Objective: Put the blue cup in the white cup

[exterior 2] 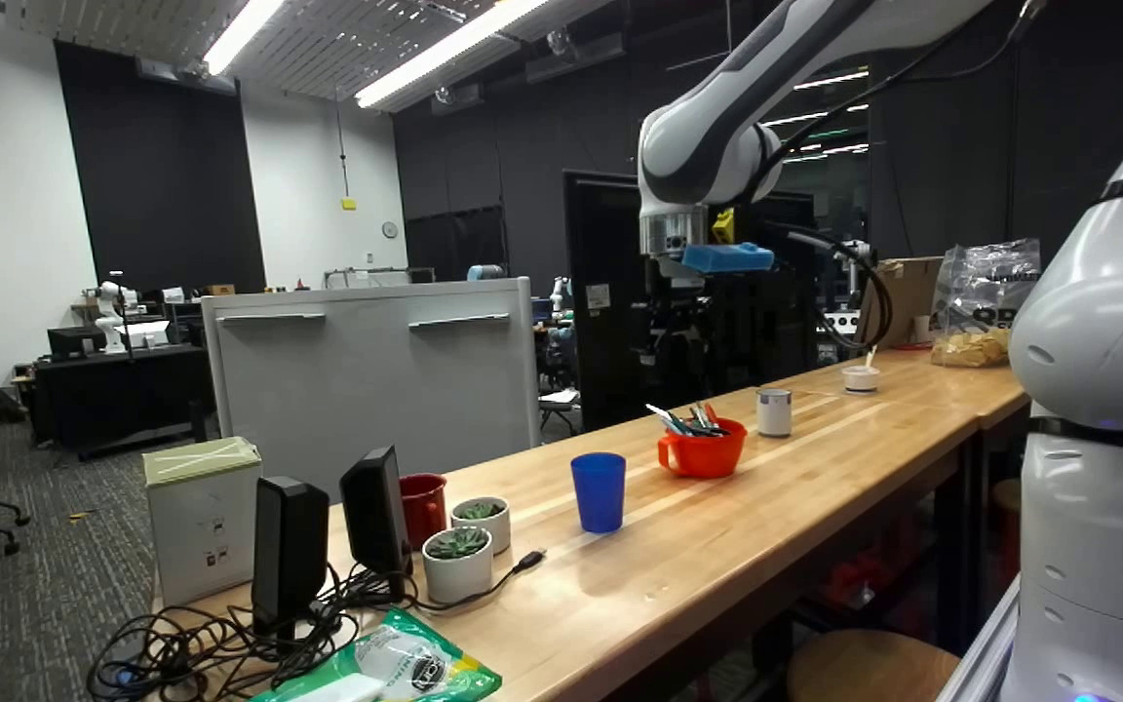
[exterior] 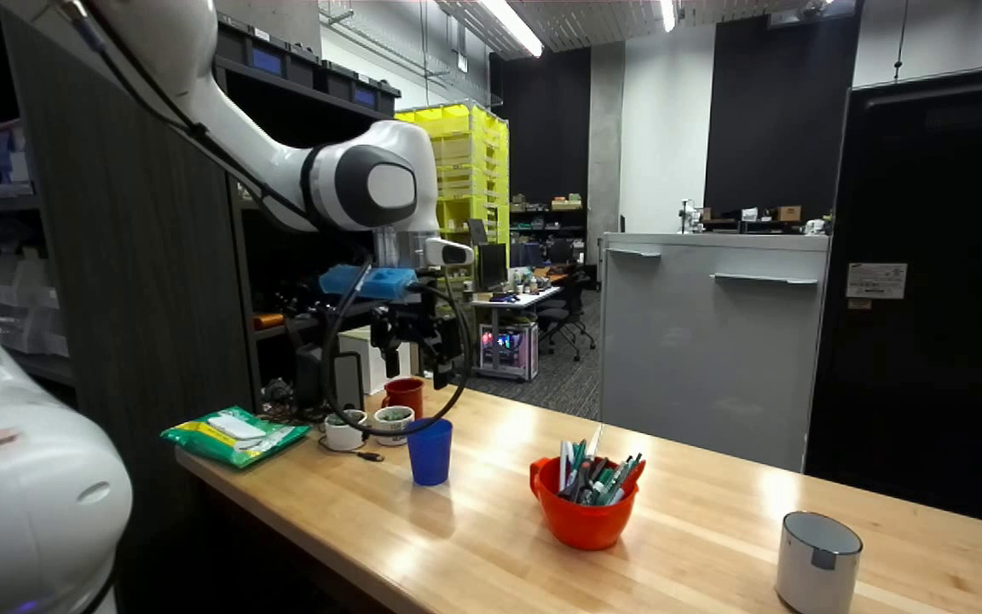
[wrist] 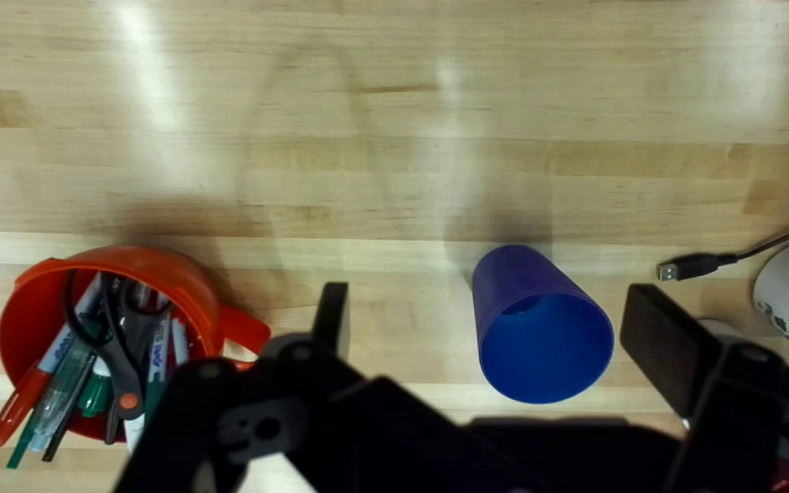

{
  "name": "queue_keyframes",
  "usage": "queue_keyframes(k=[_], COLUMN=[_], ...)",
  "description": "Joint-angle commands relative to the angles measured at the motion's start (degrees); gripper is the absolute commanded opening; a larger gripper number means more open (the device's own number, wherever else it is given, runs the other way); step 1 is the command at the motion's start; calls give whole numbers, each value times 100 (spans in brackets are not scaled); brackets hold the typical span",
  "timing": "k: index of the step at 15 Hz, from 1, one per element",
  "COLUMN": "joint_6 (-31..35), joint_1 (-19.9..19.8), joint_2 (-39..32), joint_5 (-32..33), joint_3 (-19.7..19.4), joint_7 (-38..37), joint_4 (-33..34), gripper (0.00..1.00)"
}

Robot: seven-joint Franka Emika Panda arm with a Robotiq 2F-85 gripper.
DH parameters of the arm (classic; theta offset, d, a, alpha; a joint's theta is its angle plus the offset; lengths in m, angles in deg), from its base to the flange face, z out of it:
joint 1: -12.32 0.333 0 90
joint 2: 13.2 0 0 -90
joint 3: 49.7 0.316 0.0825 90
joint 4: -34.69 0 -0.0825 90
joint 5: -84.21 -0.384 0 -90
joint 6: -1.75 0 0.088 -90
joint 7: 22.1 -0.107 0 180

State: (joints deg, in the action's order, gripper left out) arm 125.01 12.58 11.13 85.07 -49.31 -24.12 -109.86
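The blue cup (exterior: 430, 456) stands upright and empty on the wooden table, and it also shows in an exterior view (exterior 2: 599, 497) and in the wrist view (wrist: 545, 349). My gripper (exterior: 417, 367) is open and empty, well above the table. In the wrist view the blue cup lies between the two spread fingertips (wrist: 494, 322), closer to the right finger, with neither touching it. The white cup (exterior: 817, 567) has a dark square on its side and stands upright farther along the table, past the red cup; it also shows in an exterior view (exterior 2: 774, 417). It is outside the wrist view.
A red-orange cup of pens and scissors (exterior: 585, 516) stands between the blue and white cups. Near the blue cup are two white plant pots (exterior 2: 459, 575), a dark red mug (exterior 2: 422, 512), a USB cable (wrist: 696, 266), black speakers (exterior 2: 289, 556) and a green bag (exterior: 235, 439).
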Motion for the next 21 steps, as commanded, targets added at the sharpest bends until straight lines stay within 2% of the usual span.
queue_keyframes(k=[1,21], joint_6=[330,1458], joint_1=[-15,58], joint_2=[-481,-2114], joint_5=[-48,179], joint_3=[113,311], joint_7=[-349,-1419], joint_4=[166,569], gripper=[100,100])
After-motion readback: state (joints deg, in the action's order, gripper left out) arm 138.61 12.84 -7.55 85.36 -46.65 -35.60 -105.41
